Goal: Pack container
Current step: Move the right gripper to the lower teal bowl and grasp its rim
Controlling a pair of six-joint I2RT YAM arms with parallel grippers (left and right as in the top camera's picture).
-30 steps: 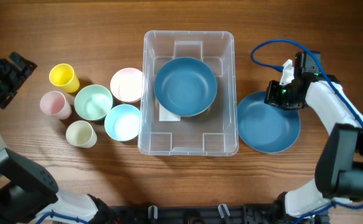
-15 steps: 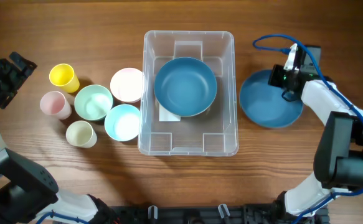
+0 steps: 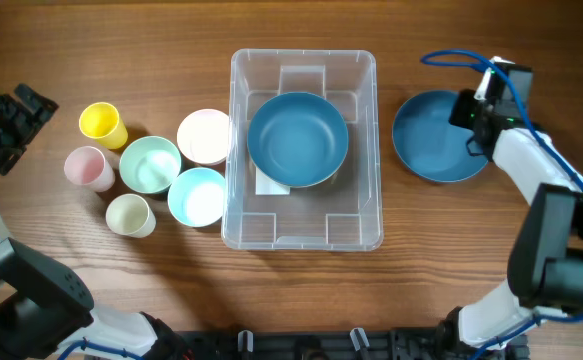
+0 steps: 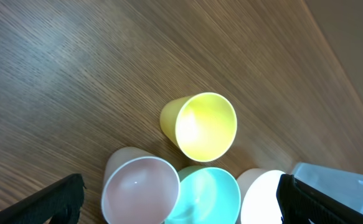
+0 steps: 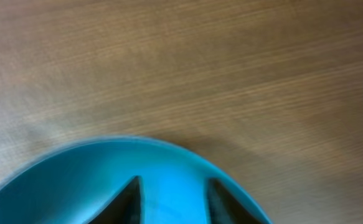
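Note:
The clear plastic container [image 3: 368, 205] stands mid-table with a blue bowl [image 3: 298, 138] inside it, over the white label [image 3: 268, 184]. My right gripper [image 3: 474, 120] is opening at the right rim of a blue plate [image 3: 433, 140], right of the container. In the right wrist view the plate [image 5: 75, 193] fills the bottom, with my fingertips [image 5: 172, 202] against it. My left gripper [image 3: 16, 122] is open and empty at the far left, apart from the cups. In the left wrist view its jaws [image 4: 181, 202] frame the cups, and a container corner [image 4: 340, 177] shows.
Left of the container stand a yellow cup [image 3: 101, 123], pink cup [image 3: 88, 167], cream cup [image 3: 129, 214], mint bowl [image 3: 150, 164], light blue bowl [image 3: 197, 196] and pale pink bowl [image 3: 204, 135]. A blue cable [image 3: 451, 60] loops above the right arm.
My right gripper has carried the blue plate from the near right towards the far side of the table. The left arm has not moved.

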